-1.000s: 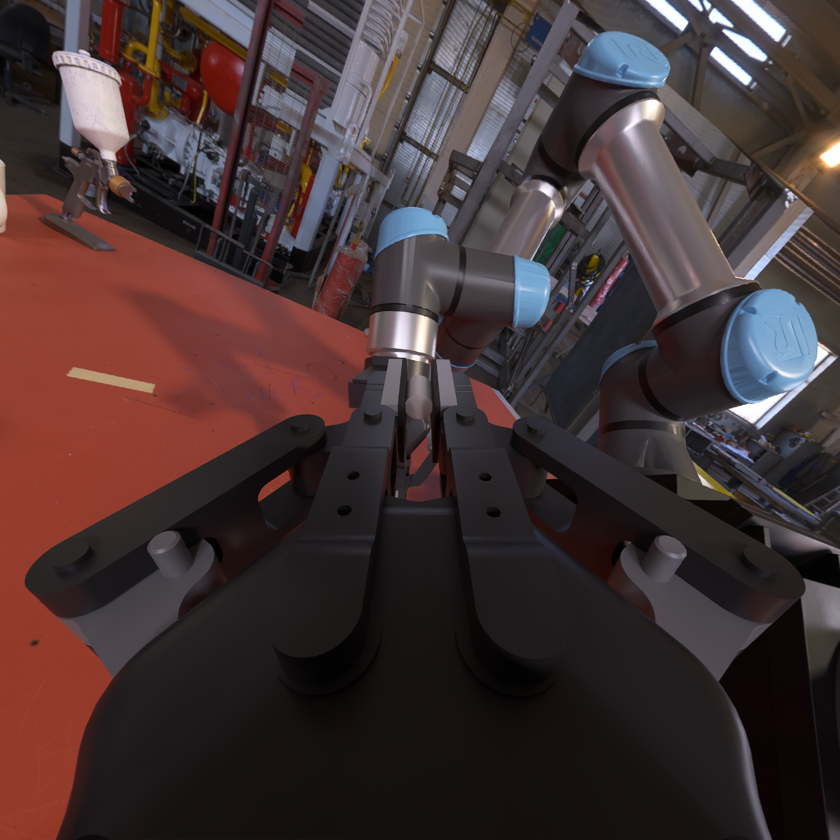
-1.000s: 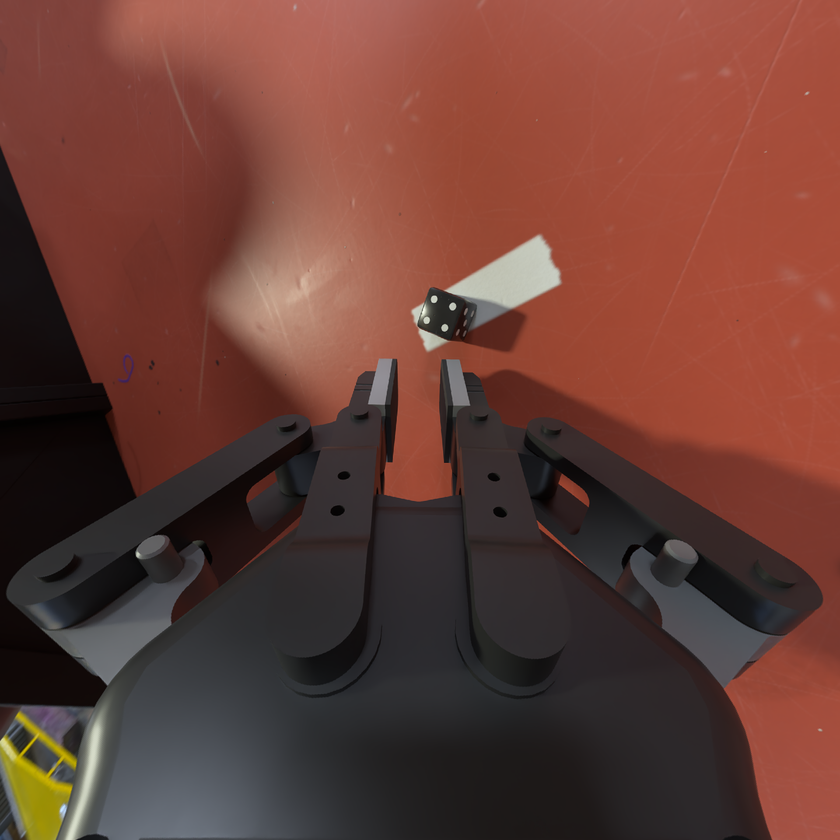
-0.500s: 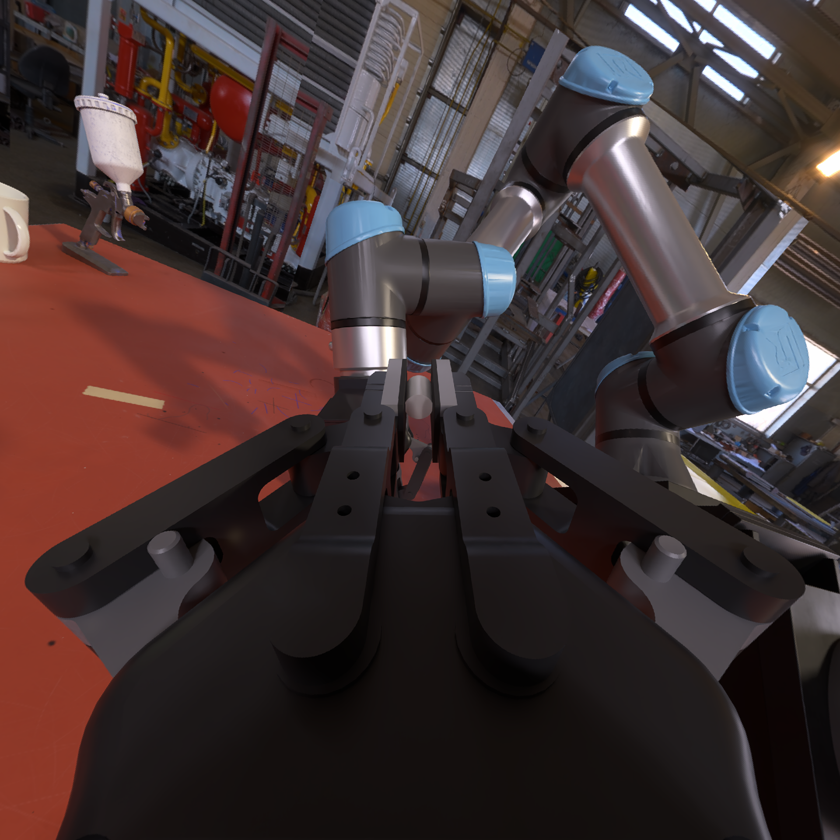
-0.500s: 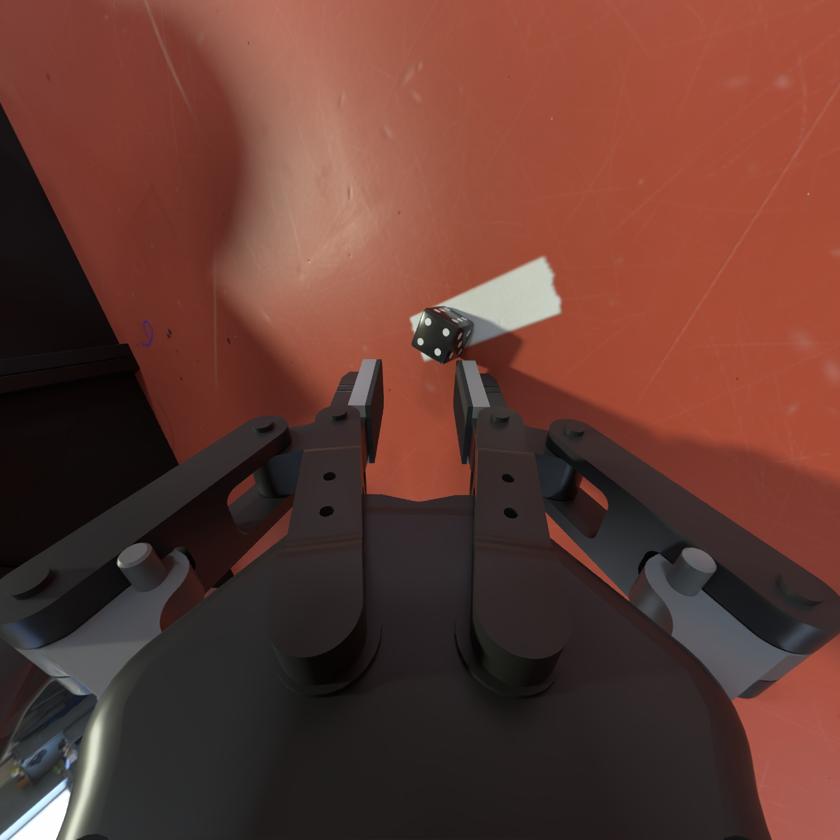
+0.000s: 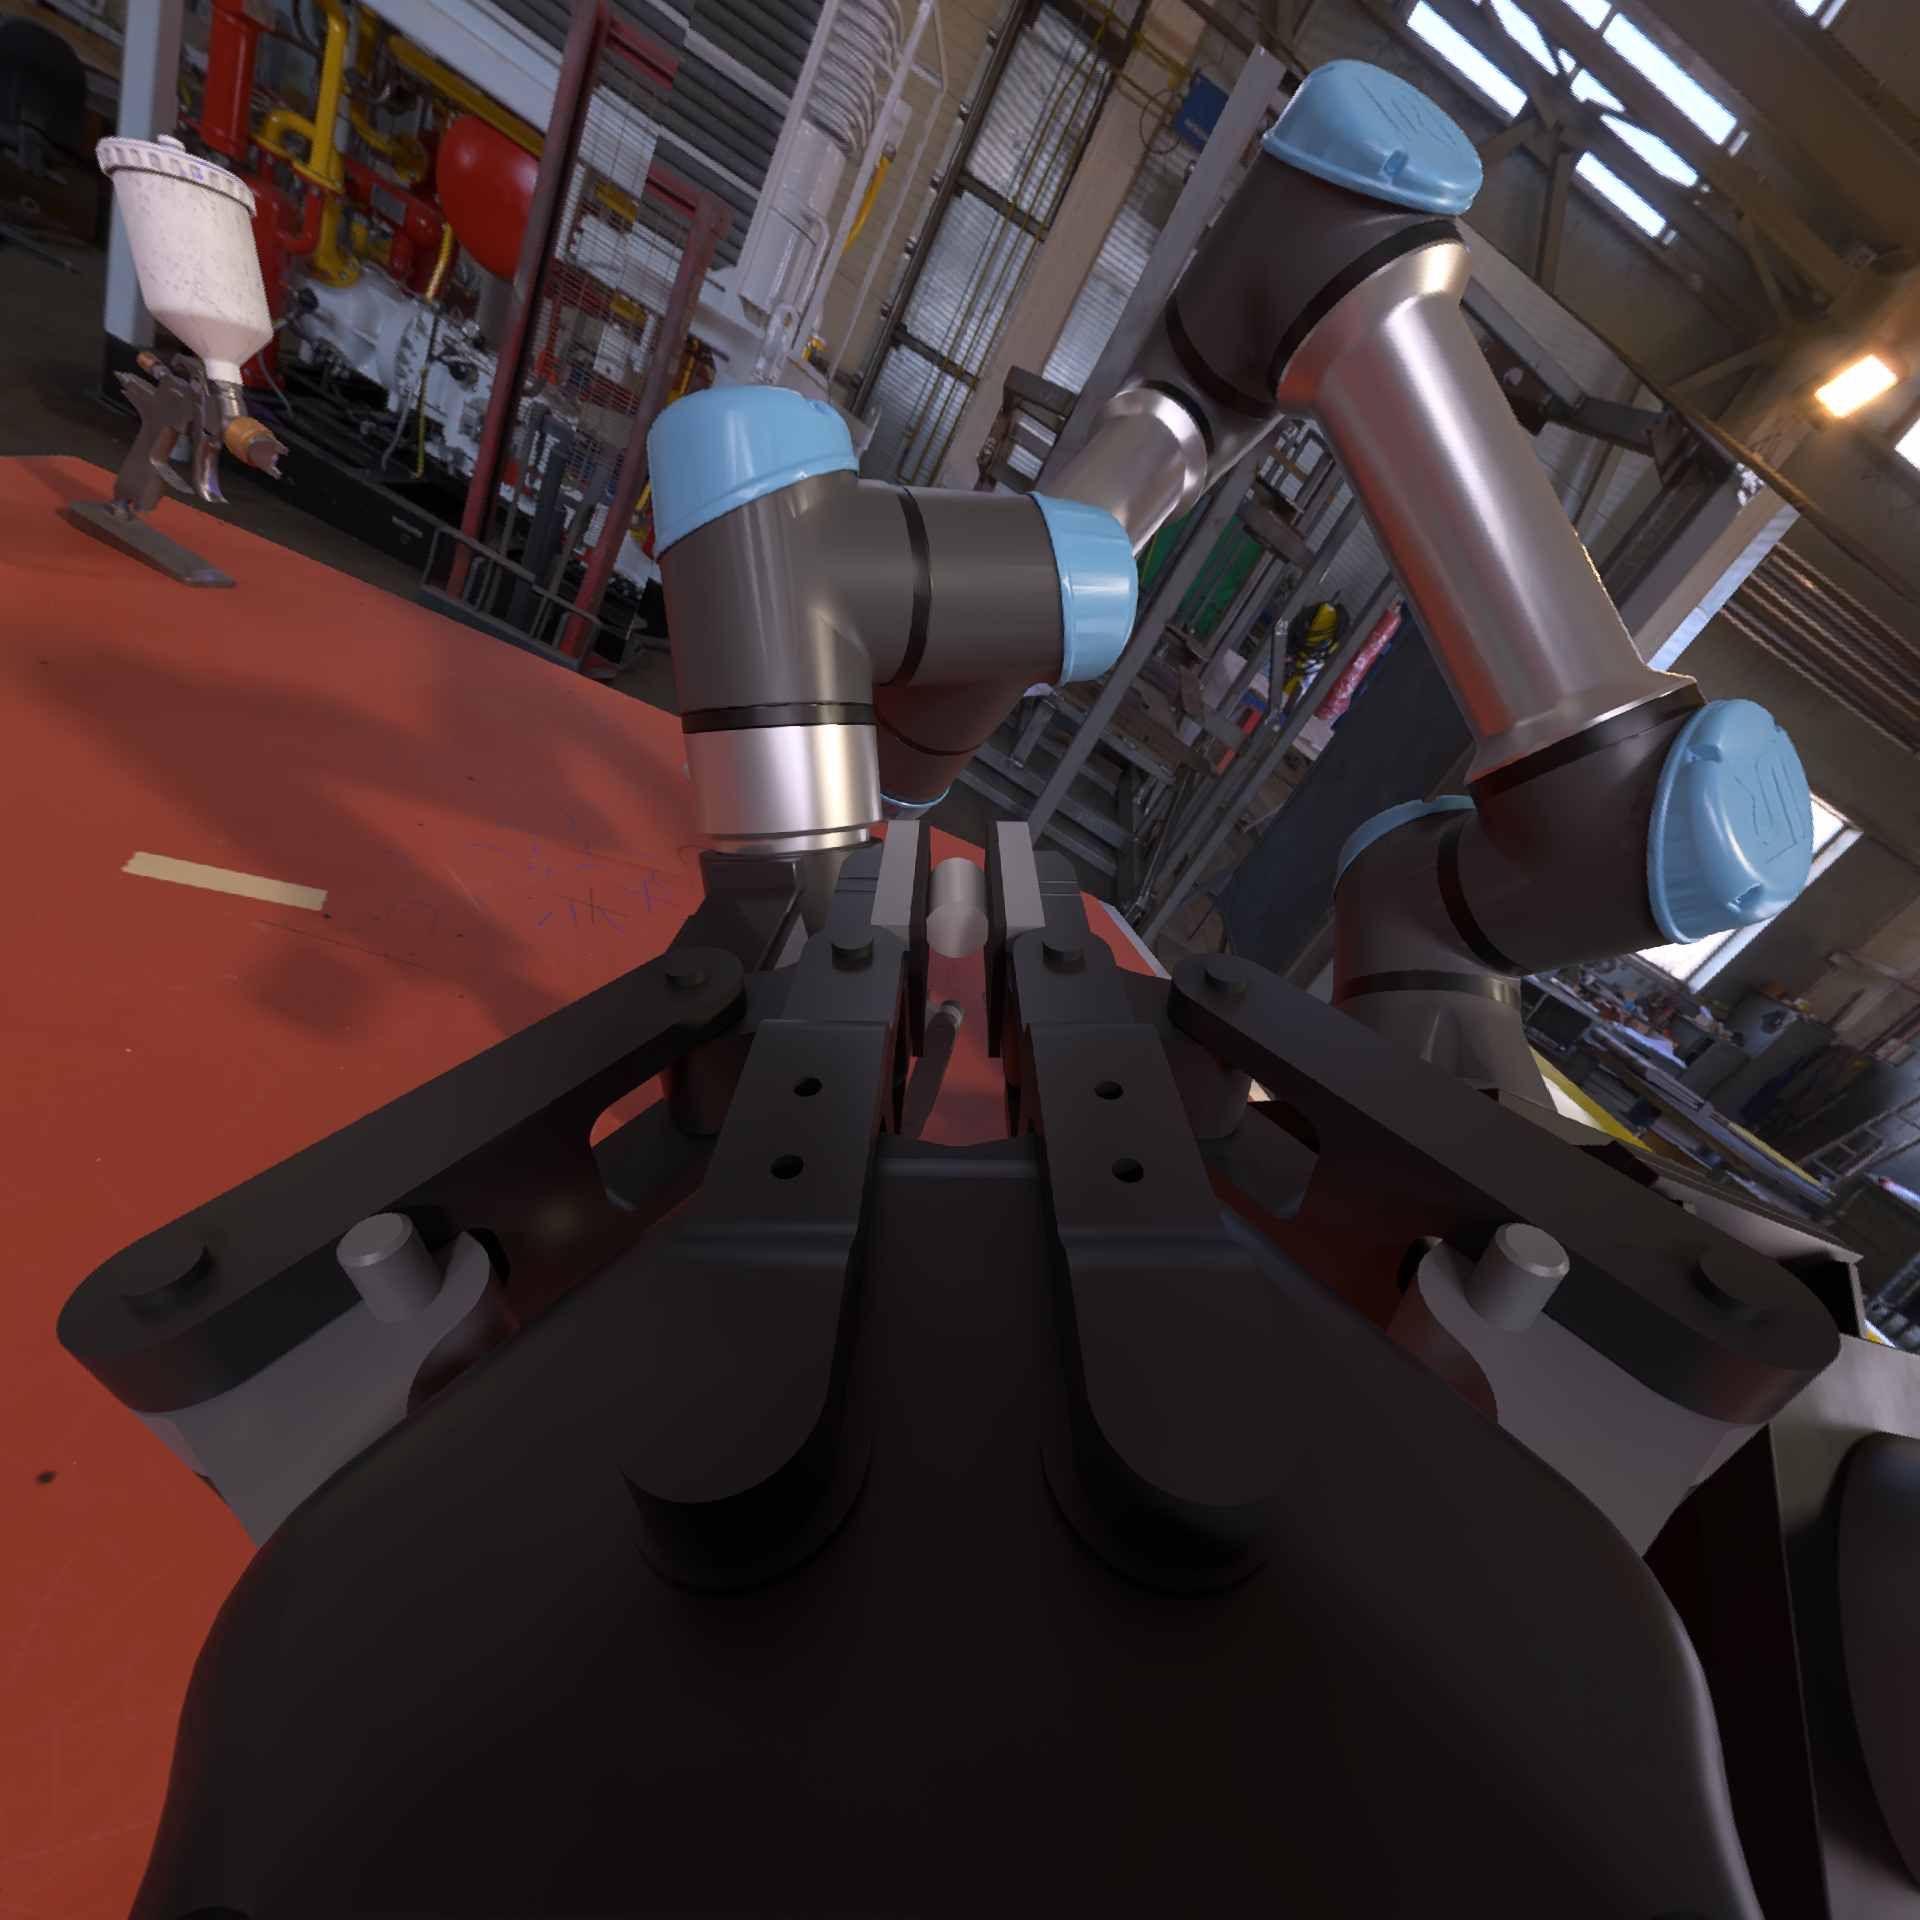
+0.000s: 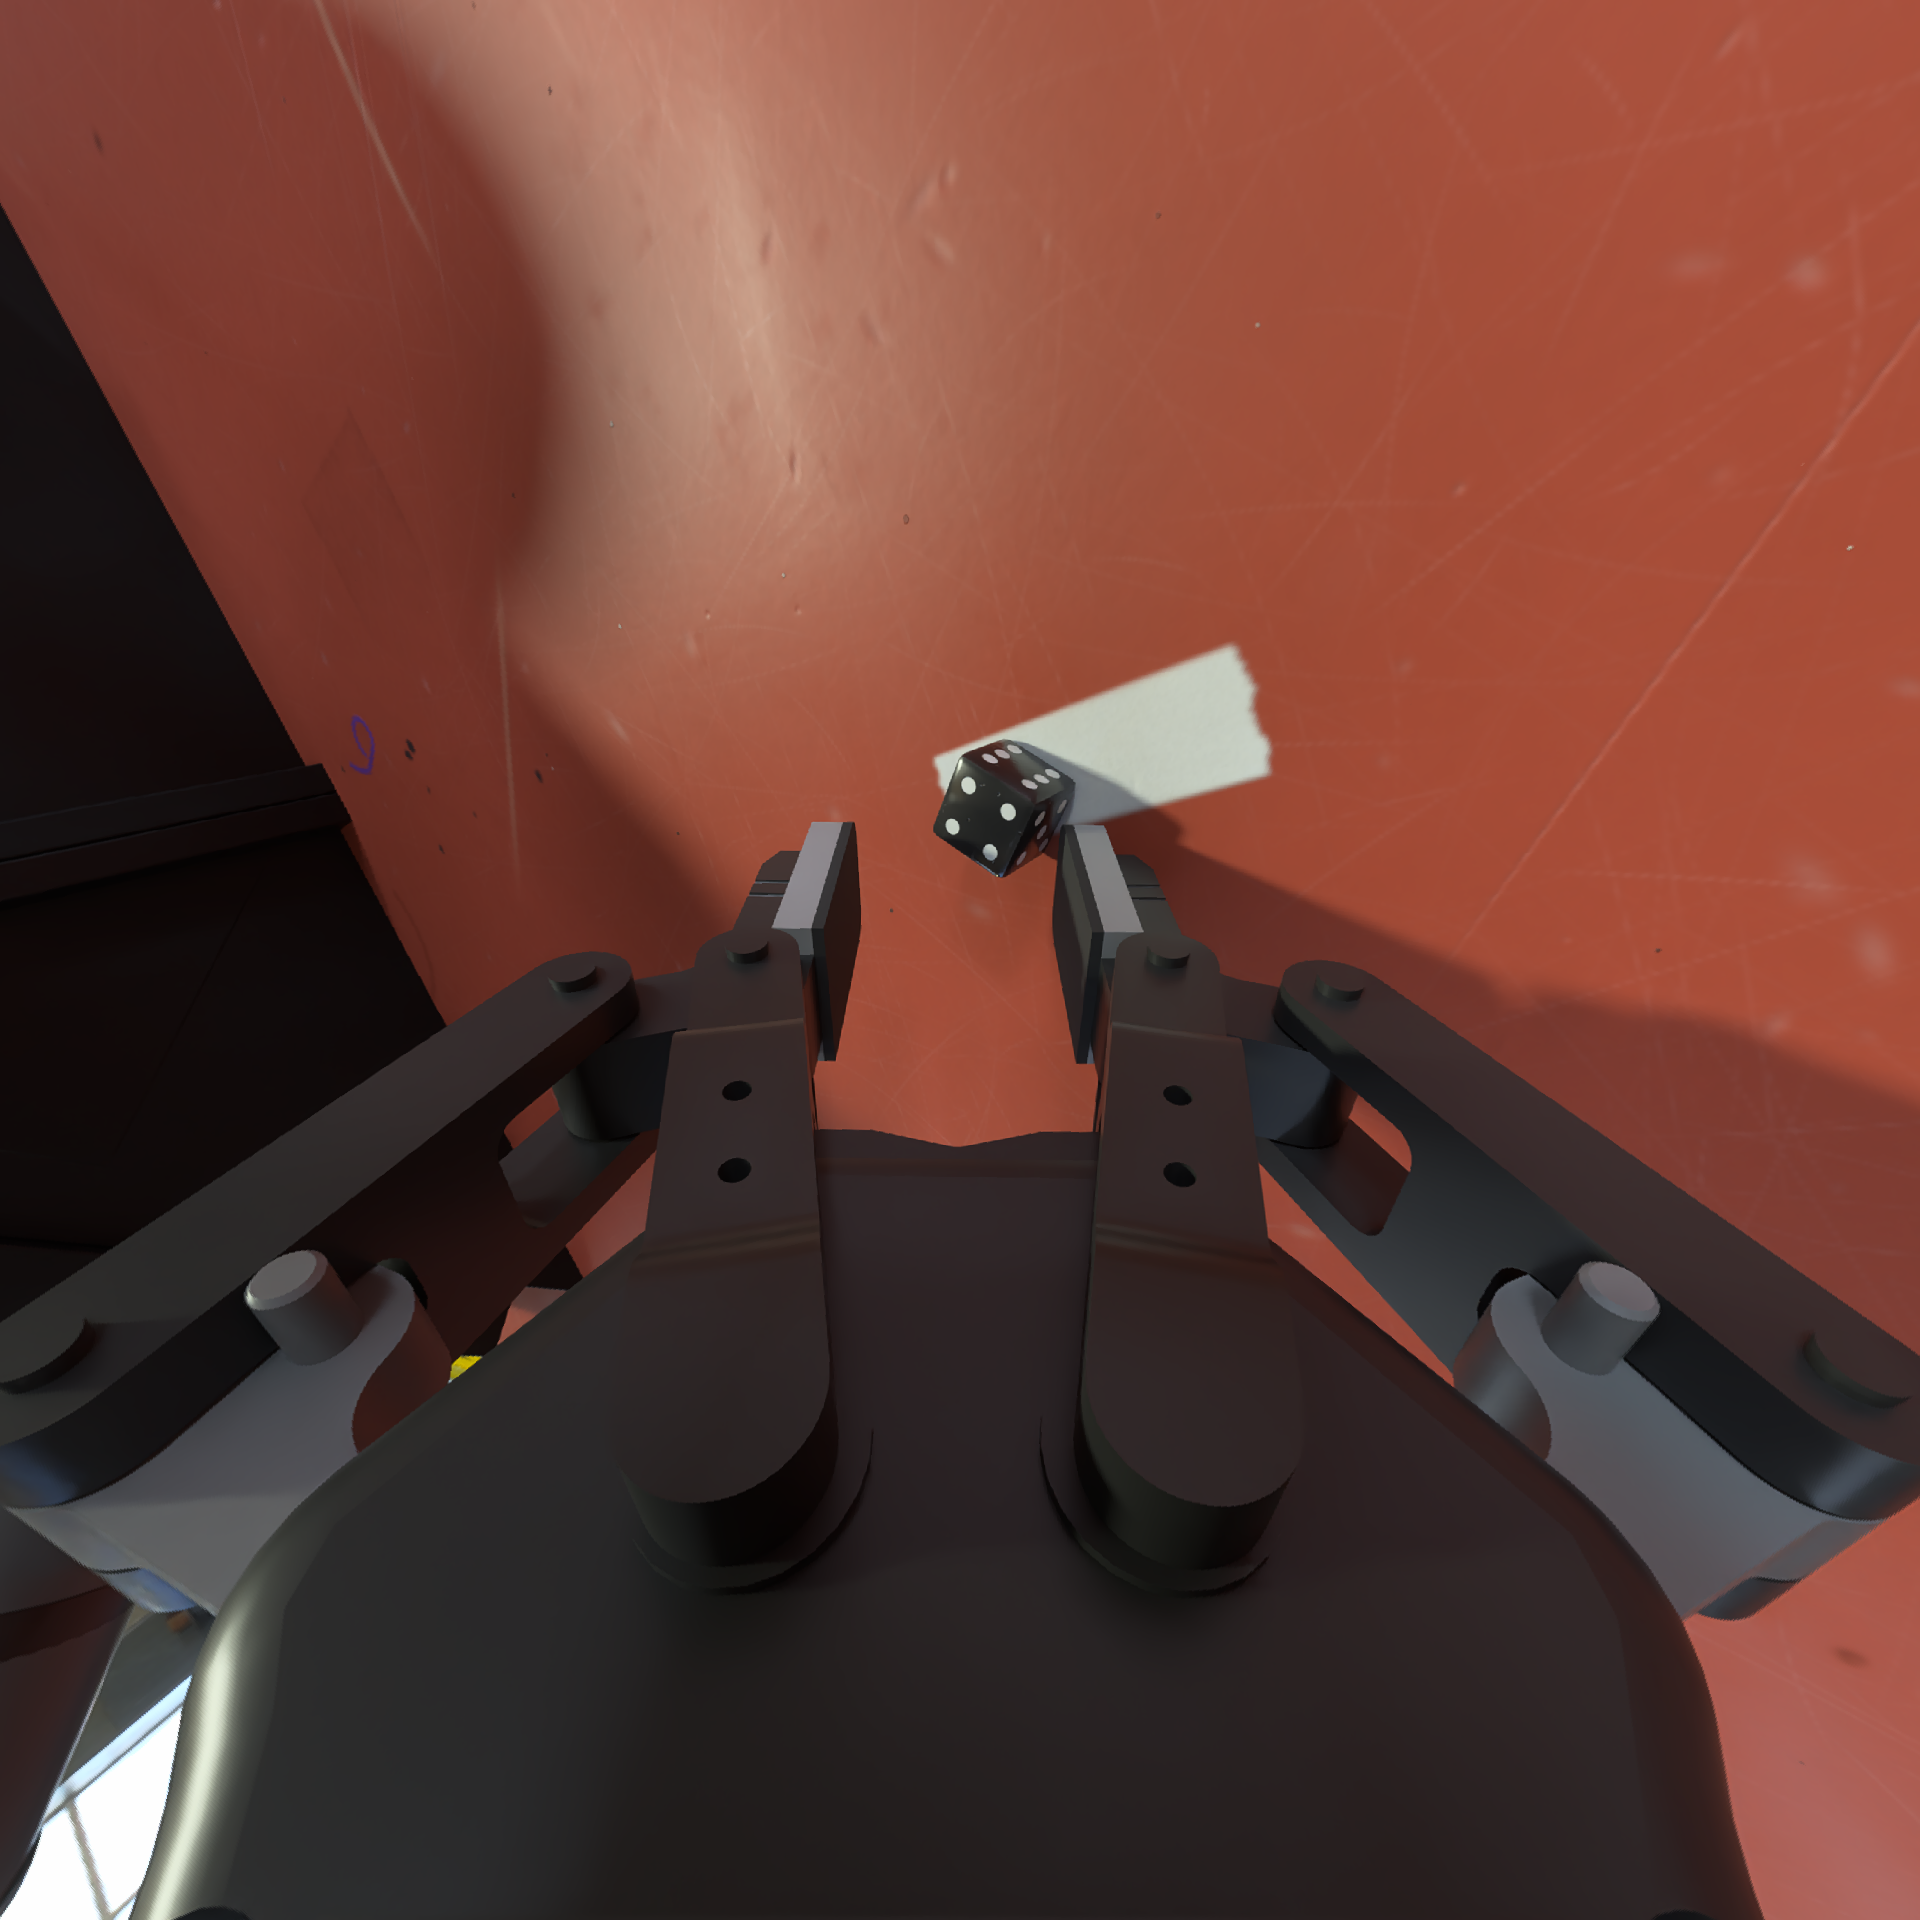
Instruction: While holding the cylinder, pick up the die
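In the left wrist view my left gripper (image 5: 956, 902) is shut on a small pale grey cylinder (image 5: 956, 914), held between its pads above the red table. In the right wrist view a black die (image 6: 1001, 806) with white pips lies on the red table (image 6: 1351, 364), on the near end of a white tape strip (image 6: 1153, 722). My right gripper (image 6: 956, 883) is open and empty, fingertips just short of the die, which sits slightly right of the gap's centre. The right arm (image 5: 862, 623) also shows in the left wrist view, pointing down at the table.
A spray gun with a white cup (image 5: 187, 312) stands on a stand at the far left table edge. A tan tape strip (image 5: 223, 881) lies on the table. A dark block (image 6: 125, 831) borders the table on the left of the right wrist view.
My right gripper has opened wider and come closer to the die, which now sits near its fingertips. The left gripper's view has shifted a little; the cylinder stays gripped.
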Tool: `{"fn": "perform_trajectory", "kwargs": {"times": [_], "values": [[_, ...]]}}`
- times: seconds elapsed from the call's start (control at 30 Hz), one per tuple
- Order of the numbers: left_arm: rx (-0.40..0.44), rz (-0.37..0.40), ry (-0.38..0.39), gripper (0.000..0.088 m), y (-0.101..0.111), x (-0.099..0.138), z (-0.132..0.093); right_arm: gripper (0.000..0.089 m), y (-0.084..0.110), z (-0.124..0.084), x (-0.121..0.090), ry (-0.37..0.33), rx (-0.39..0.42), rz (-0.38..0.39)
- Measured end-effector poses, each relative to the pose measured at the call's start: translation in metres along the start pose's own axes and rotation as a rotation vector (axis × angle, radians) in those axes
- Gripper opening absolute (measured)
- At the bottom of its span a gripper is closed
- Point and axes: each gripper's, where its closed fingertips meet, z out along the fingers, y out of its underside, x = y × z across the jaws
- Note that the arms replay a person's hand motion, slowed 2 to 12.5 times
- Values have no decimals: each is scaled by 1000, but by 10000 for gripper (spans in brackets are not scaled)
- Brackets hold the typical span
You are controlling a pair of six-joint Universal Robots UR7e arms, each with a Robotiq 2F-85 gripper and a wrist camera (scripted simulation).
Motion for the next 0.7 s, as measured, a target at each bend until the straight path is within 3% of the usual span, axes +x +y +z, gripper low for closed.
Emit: {"fn": "perform_trajectory", "kwargs": {"times": [0.7], "values": [[-42,-22,31,94,10,1,8,417,-4,-6,7,41,-21,10]]}}
